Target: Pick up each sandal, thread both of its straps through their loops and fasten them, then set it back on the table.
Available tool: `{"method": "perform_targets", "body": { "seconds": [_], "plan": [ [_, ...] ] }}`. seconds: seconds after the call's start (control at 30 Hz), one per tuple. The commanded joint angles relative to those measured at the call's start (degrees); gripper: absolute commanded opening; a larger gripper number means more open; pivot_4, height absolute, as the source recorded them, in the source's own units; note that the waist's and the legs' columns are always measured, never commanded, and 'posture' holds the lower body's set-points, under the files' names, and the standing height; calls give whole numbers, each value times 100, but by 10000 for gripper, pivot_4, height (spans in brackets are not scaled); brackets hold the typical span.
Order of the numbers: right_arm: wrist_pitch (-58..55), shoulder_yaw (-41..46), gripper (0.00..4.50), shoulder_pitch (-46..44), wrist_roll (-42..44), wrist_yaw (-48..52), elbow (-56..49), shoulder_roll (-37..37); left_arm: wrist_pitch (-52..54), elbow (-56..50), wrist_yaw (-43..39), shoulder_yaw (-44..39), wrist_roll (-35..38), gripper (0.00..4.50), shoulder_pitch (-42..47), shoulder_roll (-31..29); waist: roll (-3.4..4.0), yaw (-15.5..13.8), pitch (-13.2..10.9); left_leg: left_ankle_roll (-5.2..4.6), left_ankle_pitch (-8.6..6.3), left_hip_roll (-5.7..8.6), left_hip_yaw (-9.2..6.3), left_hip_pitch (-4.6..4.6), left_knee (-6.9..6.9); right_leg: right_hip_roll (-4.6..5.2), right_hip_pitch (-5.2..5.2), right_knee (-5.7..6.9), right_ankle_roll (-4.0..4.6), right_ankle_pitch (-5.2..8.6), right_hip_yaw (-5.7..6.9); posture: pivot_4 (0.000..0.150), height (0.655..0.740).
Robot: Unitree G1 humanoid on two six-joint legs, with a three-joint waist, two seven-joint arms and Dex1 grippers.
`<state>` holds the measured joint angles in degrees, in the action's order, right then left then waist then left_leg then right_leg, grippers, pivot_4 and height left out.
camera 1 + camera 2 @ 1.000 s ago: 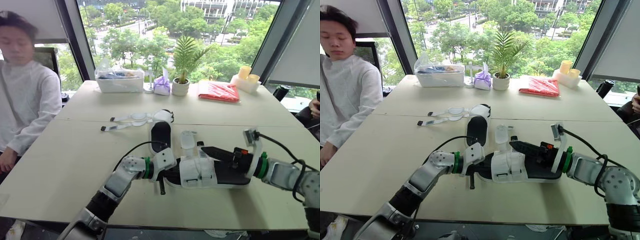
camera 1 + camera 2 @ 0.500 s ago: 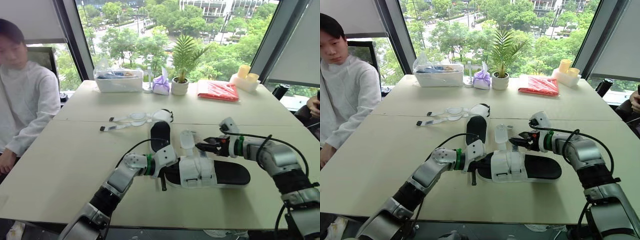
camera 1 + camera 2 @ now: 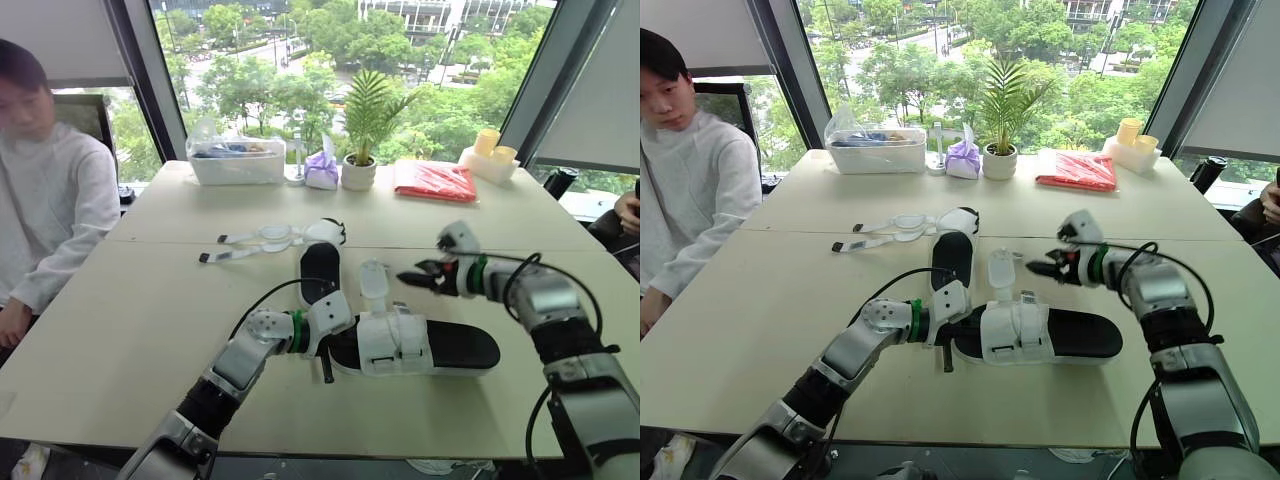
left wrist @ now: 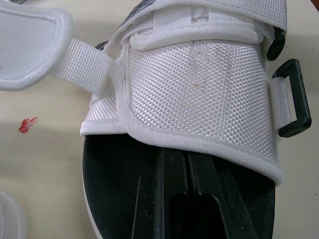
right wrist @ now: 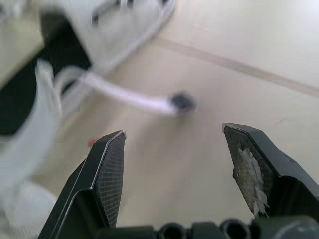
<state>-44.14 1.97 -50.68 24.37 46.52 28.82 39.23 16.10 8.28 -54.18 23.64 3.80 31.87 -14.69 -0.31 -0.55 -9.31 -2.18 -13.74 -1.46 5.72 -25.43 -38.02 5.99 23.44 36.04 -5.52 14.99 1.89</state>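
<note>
The near sandal (image 3: 440,346) lies on the tabletop (image 3: 120,320) at lower centre of the frame. The left gripper (image 4: 183,158) sits at its toe end, fingers (image 4: 154,199) pressed together on the black insole, tips under the white upper. The right gripper (image 3: 414,275), at centre right, hovers part open and empty beside the loose strap (image 3: 372,278). The second sandal (image 3: 320,262) lies just above.

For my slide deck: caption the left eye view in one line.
Left gripper at the near sandal's toe end; open right gripper hovers beside its unfastened strap.
</note>
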Motion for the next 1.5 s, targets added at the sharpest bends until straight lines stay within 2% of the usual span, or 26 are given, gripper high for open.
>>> {"method": "perform_targets", "body": {
  "seconds": [0.03, 0.2, 0.3, 0.57, 0.7, 0.87, 1.0, 1.23, 1.33, 1.5],
  "plan": [
    [-1005, 513, 33489, -242, 551, -91, -333, -67, 20, -1, 17, 47, -52, 0, 3, 33, 0, -2, 0, 1, -1, 0, -1, 0, 1, 4, 0, 0, 7, 3, 0, 1500, 7400],
    [-2864, 371, 33489, -219, 884, -263, -882, -41, 25, -28, 13, 65, -52, 0, -36, 33, 4, 0, 2, 3, -2, 5, 3, 0, 8, 26, 6, 0, 10, 4, 3, 1500, 7400],
    [-3306, 557, 33489, -63, 1063, -385, -1174, -165, 33, -69, 18, 83, -55, 0, -68, 33, 5, 1, 2, 3, -2, 16, 11, -1, 17, 49, 14, 1, 10, 4, 14, 1500, 7400],
    [-3952, 1053, 33489, -40, 1229, -882, -854, -1006, 10, -91, 25, 106, -69, 0, -89, 34, 5, 27, 3, 0, -3, 29, 18, -1, 21, 73, 15, 1, 6, 2, 37, 1500, 7400],
    [-3629, 1122, 33489, -243, 1021, -1157, -184, -1381, -48, -45, 91, 120, -134, 0, -45, 51, 5, 28, 3, -2, -3, 36, 18, -1, 21, 77, 13, 1, -5, -5, 42, 1500, 7400],
    [-2989, 2016, 33489, -1059, 1087, -1695, 1562, -1763, -1, -52, 167, 70, -138, 0, -47, 90, 5, 84, 3, -3, -2, 45, 18, 0, 20, 81, 13, 5, -9, -7, 45, 1500, 7400],
    [-2280, 2406, 33489, -1557, 1061, -1955, 2536, -1807, 57, -124, 213, 52, -133, 0, -99, 78, 6, 116, 3, -5, -3, 49, 18, -1, 21, 84, 12, 3, -11, -8, 53, 1500, 7400],
    [-1474, 2482, 33489, -2000, 912, -2028, 3421, -1882, 141, -216, 287, 24, -117, 0, -152, 53, 7, 145, 2, -9, -4, 51, 21, -1, 24, 83, 12, 3, -13, -9, 54, 1500, 7400],
    [-1228, 2411, 24745, -2062, 827, -1936, 3547, -1915, 178, -263, 314, 20, -110, 0, -178, 48, 7, 145, 2, -9, -4, 51, 22, -1, 24, 83, 12, 2, -13, -9, 54, 1500, 7400],
    [-1120, 2198, 697, -2058, 606, -1755, 3551, -1931, 236, -357, 357, 21, -96, 0, -243, 38, 7, 156, 1, -9, -4, 51, 21, -1, 24, 82, 12, 3, -14, -9, 55, 1500, 7400]
  ]
}}
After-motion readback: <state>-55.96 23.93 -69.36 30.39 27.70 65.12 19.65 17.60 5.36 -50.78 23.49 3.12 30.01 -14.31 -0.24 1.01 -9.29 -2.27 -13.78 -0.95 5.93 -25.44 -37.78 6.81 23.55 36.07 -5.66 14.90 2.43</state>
